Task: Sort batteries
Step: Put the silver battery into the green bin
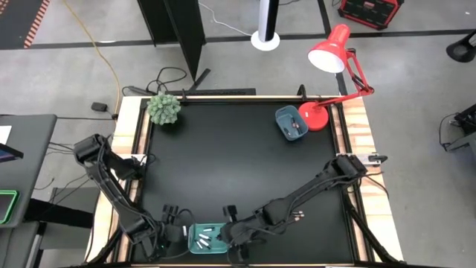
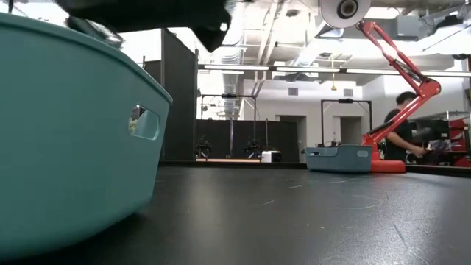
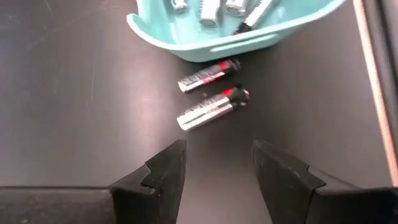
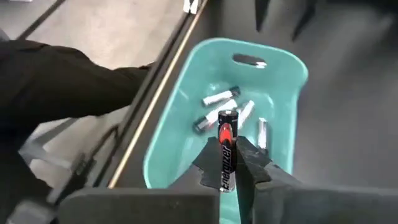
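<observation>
Right end effector [image 4: 229, 163] is gripping a black-and-red battery [image 4: 226, 149] upright, its long axis vertical, directly above the teal tray [image 4: 186, 99] holding silver batteries [image 4: 219, 98].

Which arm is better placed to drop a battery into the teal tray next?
Right: its gripper holds a dark battery over the teal tray. The left gripper is open and empty.

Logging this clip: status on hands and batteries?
Right hand grips a dark battery over the teal tray. Left hand open, facing two batteries beside the tray. Nothing blocking.
</observation>
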Available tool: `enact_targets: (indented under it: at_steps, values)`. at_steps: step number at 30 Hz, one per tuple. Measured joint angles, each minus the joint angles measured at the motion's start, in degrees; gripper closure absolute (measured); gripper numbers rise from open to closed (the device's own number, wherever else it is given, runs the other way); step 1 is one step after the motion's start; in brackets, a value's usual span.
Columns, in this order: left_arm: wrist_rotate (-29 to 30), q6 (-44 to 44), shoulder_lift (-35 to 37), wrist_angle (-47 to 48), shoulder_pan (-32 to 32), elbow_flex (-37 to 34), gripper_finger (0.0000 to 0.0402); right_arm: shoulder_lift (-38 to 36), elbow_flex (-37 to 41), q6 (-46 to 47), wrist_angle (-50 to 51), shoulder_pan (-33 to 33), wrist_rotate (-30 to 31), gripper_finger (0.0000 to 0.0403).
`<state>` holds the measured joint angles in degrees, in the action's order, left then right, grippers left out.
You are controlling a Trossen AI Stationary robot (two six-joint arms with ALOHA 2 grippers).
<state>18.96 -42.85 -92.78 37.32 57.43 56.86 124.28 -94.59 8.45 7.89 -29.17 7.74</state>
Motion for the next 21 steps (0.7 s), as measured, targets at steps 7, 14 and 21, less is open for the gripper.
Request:
enact_targets:
  at_steps: [7, 14, 21]
  values:
    - [3.61, 2.41, -1.05, -1.31, -0.28, -0.04, 0.0224, 2.79, -3.45, 0.37, 2.48, 0.0, -0.25, 0.0242]
    - [4.68, 8.6, -1.06, -1.37, -0.91, -0.04, 0.0208, 1.19, -3.5, 0.03, 2.53, 0.36, -0.23, 0.0158]
    - [2.64, 12.41, -1.06, -5.43, -1.96, -0.04, 0.0207, 0.9, -3.47, -1.42, 2.63, 0.68, -0.12, 0.0155]
